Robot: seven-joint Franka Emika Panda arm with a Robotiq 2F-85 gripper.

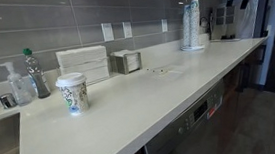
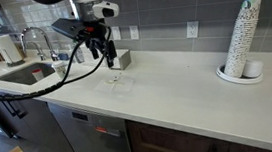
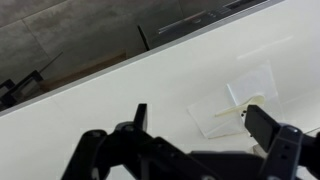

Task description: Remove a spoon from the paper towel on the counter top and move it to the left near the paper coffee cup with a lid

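A napkin holder (image 2: 121, 59) sits just behind the paper towel (image 2: 116, 81) at mid-frame. The gripper (image 2: 104, 55) hangs above, jaws apart. The thin, cream spoon (image 3: 230, 112) lies on that sheet.

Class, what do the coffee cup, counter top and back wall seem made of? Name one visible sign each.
Coffee cup: probably paper, matte printed side; lid looks plastic. Counter top: smooth off-white, faint sheen, perhaps stone or laminate. Back wall: grey tiles, grout lines visible.
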